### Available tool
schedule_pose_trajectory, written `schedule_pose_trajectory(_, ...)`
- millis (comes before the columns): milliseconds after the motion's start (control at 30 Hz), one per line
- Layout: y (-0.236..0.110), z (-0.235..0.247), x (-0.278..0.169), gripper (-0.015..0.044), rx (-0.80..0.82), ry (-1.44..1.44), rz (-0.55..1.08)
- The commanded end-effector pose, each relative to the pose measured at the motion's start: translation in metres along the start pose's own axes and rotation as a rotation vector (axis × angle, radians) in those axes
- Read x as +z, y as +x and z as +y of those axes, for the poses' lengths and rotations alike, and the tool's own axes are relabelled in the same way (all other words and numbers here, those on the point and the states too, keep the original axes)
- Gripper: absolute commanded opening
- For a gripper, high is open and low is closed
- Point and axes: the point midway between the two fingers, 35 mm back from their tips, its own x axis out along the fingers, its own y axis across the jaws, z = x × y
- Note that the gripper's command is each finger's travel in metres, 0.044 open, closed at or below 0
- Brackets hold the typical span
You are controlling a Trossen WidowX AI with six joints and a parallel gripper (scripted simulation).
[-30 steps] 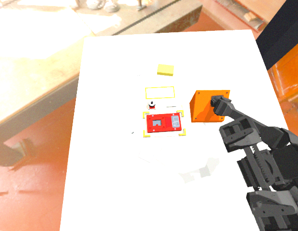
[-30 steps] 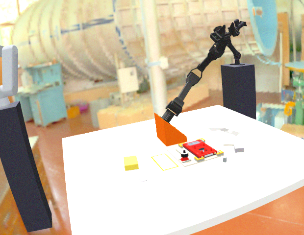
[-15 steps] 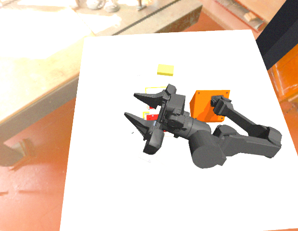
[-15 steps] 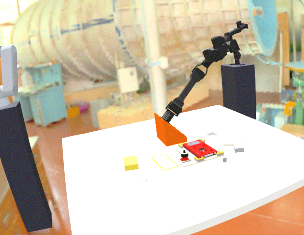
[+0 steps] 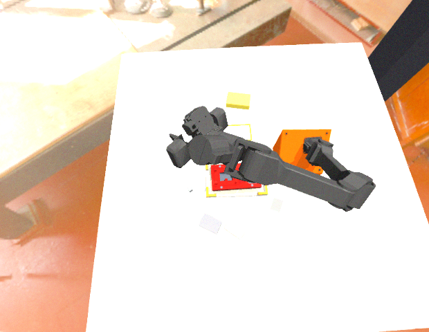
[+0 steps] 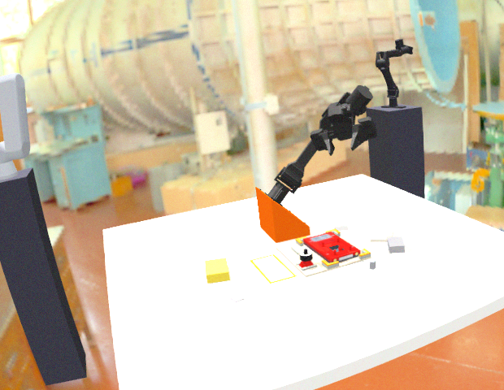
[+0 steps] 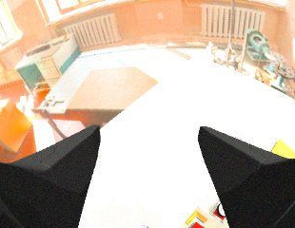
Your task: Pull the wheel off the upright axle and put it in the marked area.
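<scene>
The black wheel (image 6: 306, 256) sits on the upright axle (image 6: 305, 250) above a small red base. It is partly hidden by a finger at the bottom right of the wrist view, and the arm hides it in the top view. The marked area, a yellow outline (image 6: 260, 271) (image 5: 239, 124), lies beside the axle's board, with nothing inside it in the exterior view; the arm covers part of it in the top view. My gripper (image 6: 341, 152) (image 7: 150, 132) is open and empty, high above the table and well away from the wheel.
A red block (image 5: 216, 184) (image 6: 328, 247) sits between yellow corner pieces beside the axle. A yellow box (image 5: 238, 99) (image 6: 217, 270) lies beyond the marked area. An orange wedge (image 5: 290, 146) (image 6: 277, 224) stands at the arm's base. A grey block (image 5: 210, 223) (image 6: 396, 244) lies on the table.
</scene>
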Motion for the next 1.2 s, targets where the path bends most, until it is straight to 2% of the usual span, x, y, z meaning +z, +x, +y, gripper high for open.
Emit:
schedule_pose_trajectory(0,0.028,-0.033,-0.023,0.0300,-0.102,0.053,0.121)
schedule_pose_trajectory(233,0.067,-0.087,-0.066,0.0300,-0.275,0.166,0.355)
schedule_pose_trajectory(400,0.089,-0.134,-0.117,0.0300,-0.432,0.323,0.635)
schedule_pose_trajectory(600,0.096,-0.177,-0.171,0.0300,-0.610,0.570,0.932)
schedule_pose_trajectory(1167,0.094,-0.184,-0.182,0.0300,-0.630,0.603,0.962)
